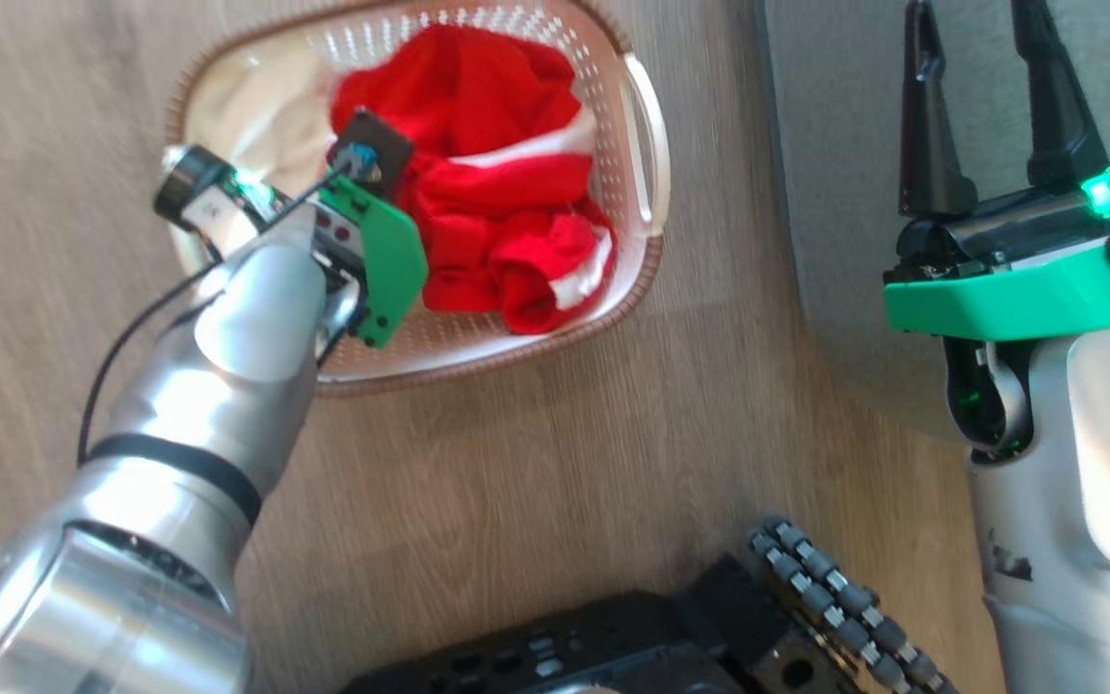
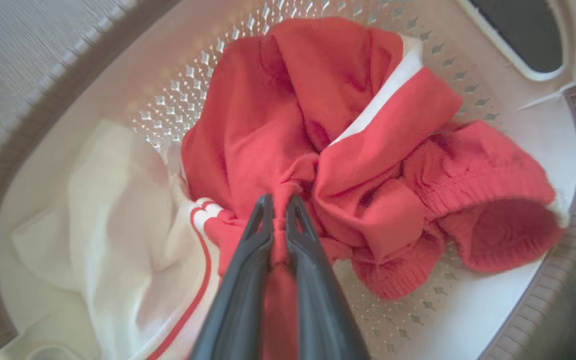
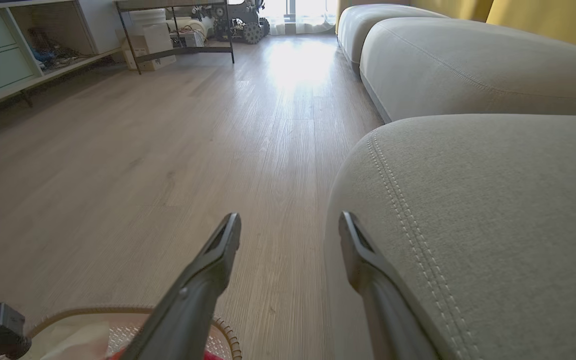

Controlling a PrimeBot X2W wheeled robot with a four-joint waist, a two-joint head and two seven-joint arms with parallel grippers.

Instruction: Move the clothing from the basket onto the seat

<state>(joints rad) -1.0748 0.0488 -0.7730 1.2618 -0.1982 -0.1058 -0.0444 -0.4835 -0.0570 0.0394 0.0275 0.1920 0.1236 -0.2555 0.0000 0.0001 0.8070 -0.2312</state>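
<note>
The clothing [image 1: 497, 183] is a crumpled bright red heap with white stripes, lying in the white perforated basket [image 1: 647, 125] on the floor. In the left wrist view my left gripper [image 2: 279, 202] is shut on a bunched fold of the red clothing [image 2: 318, 130] near the heap's middle. A white panel with red stripes [image 2: 118, 225] spreads to the left of the fingers. In the head view my left wrist [image 1: 362, 241] reaches down into the basket, hiding its fingers. My right gripper [image 1: 984, 106] stands open over the grey seat [image 1: 834, 193]; the seat [image 3: 493, 225] also shows in the right wrist view.
The basket's brown rim [image 2: 23, 130] and a side handle [image 2: 563, 45] ring the heap. My dark wheeled base [image 1: 709, 627] sits at the bottom. Wooden floor [image 3: 193, 150] stretches ahead, with a second cushion [image 3: 468, 65] beyond and shelving [image 3: 28, 55] at the far left.
</note>
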